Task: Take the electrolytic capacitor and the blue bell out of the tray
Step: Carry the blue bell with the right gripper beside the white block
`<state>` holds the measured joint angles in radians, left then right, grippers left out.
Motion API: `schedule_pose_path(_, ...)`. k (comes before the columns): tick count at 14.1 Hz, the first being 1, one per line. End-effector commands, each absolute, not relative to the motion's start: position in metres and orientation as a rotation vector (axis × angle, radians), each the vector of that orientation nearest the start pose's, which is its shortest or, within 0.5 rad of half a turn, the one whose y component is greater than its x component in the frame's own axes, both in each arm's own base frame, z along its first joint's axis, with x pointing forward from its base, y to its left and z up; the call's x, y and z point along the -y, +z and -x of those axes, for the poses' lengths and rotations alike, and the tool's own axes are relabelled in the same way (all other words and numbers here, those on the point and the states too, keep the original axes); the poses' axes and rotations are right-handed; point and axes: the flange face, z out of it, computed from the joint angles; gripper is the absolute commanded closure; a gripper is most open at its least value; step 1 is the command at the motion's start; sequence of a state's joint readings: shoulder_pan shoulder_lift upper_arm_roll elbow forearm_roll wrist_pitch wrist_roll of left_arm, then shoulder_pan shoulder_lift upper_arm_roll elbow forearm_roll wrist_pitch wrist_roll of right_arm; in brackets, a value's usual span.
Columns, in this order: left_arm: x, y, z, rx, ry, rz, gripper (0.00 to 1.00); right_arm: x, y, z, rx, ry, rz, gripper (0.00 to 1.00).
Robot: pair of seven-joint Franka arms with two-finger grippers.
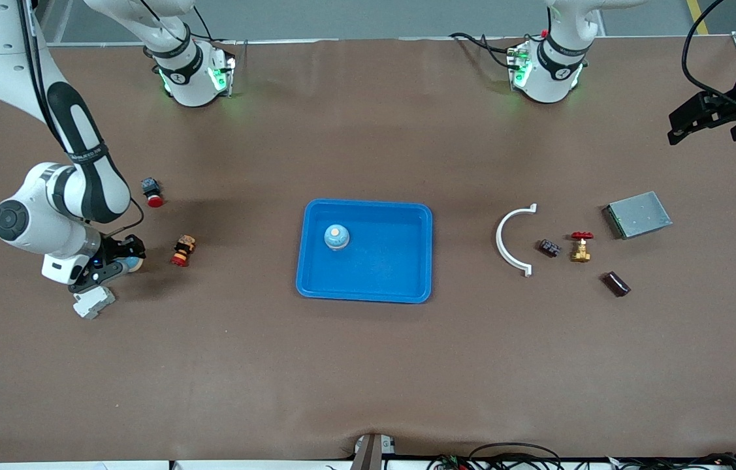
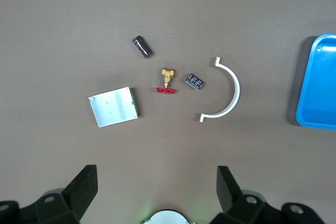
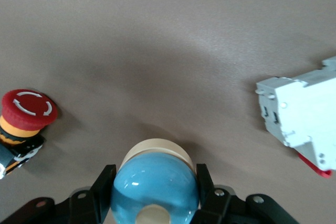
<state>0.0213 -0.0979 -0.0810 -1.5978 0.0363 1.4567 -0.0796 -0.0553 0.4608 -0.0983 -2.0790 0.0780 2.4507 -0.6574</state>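
My right gripper (image 1: 125,258) is low at the right arm's end of the table, shut on a blue bell with a cream base (image 3: 156,179); the bell (image 1: 134,263) shows past its fingers (image 3: 106,178). A second blue bell (image 1: 336,237) stands in the blue tray (image 1: 381,264). The capacitor, a dark cylinder (image 1: 616,283), lies on the table toward the left arm's end and shows in the left wrist view (image 2: 142,46). My left gripper (image 1: 684,127) hangs open and empty high over that end (image 2: 156,171).
Beside my right gripper are two red push buttons (image 1: 154,192) (image 1: 183,251) and a white breaker (image 1: 93,301). Near the capacitor lie a white curved clip (image 1: 514,238), a small black part (image 1: 548,248), a brass valve (image 1: 580,246) and a grey metal box (image 1: 637,214).
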Motion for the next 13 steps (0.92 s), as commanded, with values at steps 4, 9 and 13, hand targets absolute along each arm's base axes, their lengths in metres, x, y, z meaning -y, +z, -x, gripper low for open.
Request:
schedule_pose_path(4,0.031,0.670,-0.502,0.002,0.037,3.115,0.00,0.080,0.181,-0.571,0.734,0.116,3.023,0.88)
schedule_pose_path(9,0.034,0.670,-0.497,-0.005,0.067,3.114,0.00,0.079,0.179,-0.572,0.735,0.120,3.022,0.52)
schedule_pose_path(13,0.035,0.671,-0.493,-0.010,0.090,3.103,0.00,0.082,0.186,-0.573,0.716,0.126,3.023,0.00)
